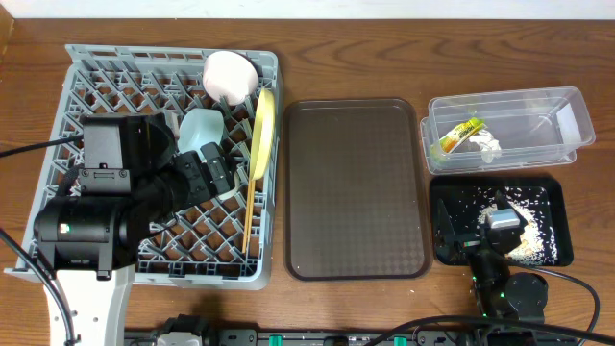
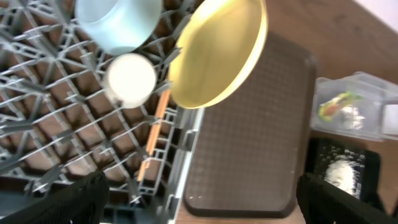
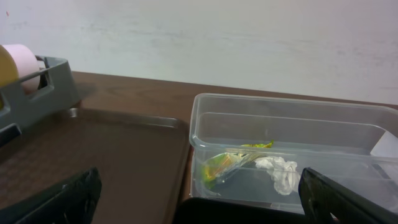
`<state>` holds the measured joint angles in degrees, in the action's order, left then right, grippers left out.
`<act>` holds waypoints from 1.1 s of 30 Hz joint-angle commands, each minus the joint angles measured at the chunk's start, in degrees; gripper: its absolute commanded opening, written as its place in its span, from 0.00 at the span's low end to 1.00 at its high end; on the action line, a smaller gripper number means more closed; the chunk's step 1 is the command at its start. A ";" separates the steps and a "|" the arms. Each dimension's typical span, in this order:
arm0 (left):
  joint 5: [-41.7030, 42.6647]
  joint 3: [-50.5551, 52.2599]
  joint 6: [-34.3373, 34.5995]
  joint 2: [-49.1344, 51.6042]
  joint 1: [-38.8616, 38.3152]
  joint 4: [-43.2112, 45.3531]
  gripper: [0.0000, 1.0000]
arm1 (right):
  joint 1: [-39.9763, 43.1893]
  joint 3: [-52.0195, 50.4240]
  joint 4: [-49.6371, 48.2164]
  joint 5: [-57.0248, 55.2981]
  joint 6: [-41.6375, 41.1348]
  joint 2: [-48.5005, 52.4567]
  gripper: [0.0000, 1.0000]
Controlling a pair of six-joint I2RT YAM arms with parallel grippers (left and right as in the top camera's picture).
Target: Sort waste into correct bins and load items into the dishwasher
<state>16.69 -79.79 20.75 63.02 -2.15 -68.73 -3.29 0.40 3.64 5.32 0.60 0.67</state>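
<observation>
The grey dishwasher rack [image 1: 77,58] holds a white bowl [image 1: 229,74], a light blue bowl [image 1: 202,130], a yellow-green plate [image 1: 263,130] standing on edge and the chopsticks [image 1: 250,216]. The left wrist view also shows a small white cup [image 2: 130,79] on the lattice. My left gripper [image 1: 207,173] hangs open over the rack with nothing in it. The clear tub [image 1: 567,106] holds the snack wrapper [image 1: 459,135] and the tissue [image 1: 487,146]. Beige food scraps [image 1: 524,216] lie in the black tray [image 1: 557,183]. My right gripper [image 1: 473,231] is open and empty above that tray.
A brown serving tray [image 1: 356,183] lies bare between the rack and the two bins. The left arm's body covers the rack's near left part. Cables run along the table's front edge. A pale wall stands behind the table in the right wrist view.
</observation>
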 commanded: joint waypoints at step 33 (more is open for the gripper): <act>-9.84 33.44 -1.38 -59.04 3.02 10.32 0.97 | 0.50 -0.09 0.24 -0.37 -0.79 -0.37 0.99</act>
<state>7.29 -50.63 19.64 6.11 -0.16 -62.61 -3.29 0.40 3.64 5.30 0.47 0.69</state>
